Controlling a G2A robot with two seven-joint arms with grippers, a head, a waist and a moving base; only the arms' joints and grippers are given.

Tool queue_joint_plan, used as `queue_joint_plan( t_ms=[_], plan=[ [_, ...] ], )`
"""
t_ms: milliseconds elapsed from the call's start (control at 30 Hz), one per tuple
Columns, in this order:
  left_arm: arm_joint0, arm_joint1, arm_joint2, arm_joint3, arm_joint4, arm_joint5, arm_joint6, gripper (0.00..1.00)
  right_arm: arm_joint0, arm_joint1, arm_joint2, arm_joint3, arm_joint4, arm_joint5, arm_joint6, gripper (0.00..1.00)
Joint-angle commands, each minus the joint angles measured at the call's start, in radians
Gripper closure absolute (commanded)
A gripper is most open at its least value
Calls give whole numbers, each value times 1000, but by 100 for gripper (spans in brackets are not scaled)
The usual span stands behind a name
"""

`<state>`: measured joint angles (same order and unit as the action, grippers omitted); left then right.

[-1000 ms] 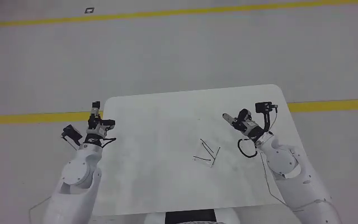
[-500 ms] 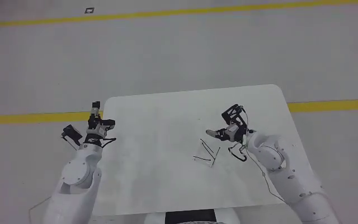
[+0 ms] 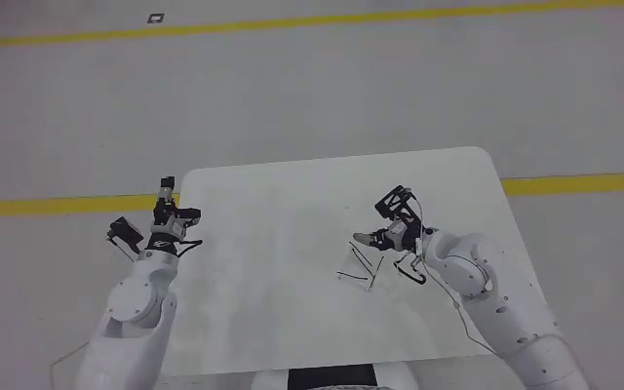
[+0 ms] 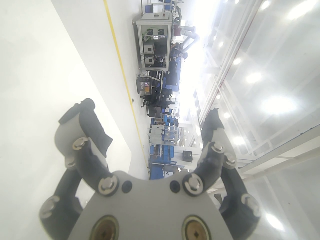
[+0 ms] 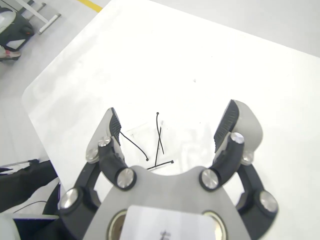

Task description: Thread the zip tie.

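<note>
"Top view first: which arm is nearer the zip ties [image 3: 363, 259]?"

"The right one, easily. The right gripper [image 3: 378, 218] hovers just far-right of them, over the middle-right of the table [image 3: 273, 214]. The left gripper [image 4: 150, 111] is well apart, out past the table's left edge and facing away into the room."

"Jaws?"

"Both pairs stand wide apart, and neither holds anything."

"How do the ties lie against the right jaws?"

"In the right wrist view they are flat on the table in the gap between the two pads [image 5: 115, 123], below them and not touched. The longest tie [image 5: 157, 138] runs crosswise to the line between the pads, so I judge a straight descent would let the jaws close across its width."

"How many?"

"I count four, all thin and black. Two cross in a narrow X, one curves off to the side, and one lies across the foot of the X. They overlap, so picking out one could drag a neighbour."
</note>
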<state>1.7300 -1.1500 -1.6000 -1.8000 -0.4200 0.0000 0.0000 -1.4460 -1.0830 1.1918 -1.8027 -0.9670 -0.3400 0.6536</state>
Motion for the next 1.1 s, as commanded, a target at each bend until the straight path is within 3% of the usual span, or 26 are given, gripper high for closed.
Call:
queue_joint_plan(
  t_ms=[0, 133, 633, 700, 867, 967, 1067],
  plan=[
    [0, 0, 0, 0, 0, 0, 0, 0, 23, 12, -39, -24, 2, 0, 52, 0],
    [0, 0, 0, 0, 0, 0, 0, 0, 66, 38, -114, -66, 51, 0, 160, 0],
    [0, 0, 0, 0, 0, 0, 0, 0, 66, 38, -114, -66, 51, 0, 160, 0],
    [0, 0, 0, 0, 0, 0, 0, 0, 76, 41, -147, -79, -38, 1, 249, 0],
    [0, 0, 0, 0, 0, 0, 0, 0, 115, 37, -206, -80, -39, 0, 409, 0],
    [0, 0, 0, 0, 0, 0, 0, 0, 146, 35, -242, -79, -19, 0, 472, 0],
    [0, 0, 0, 0, 0, 0, 0, 0, 146, 35, -242, -79, -19, 0, 472, 0]
  ],
)
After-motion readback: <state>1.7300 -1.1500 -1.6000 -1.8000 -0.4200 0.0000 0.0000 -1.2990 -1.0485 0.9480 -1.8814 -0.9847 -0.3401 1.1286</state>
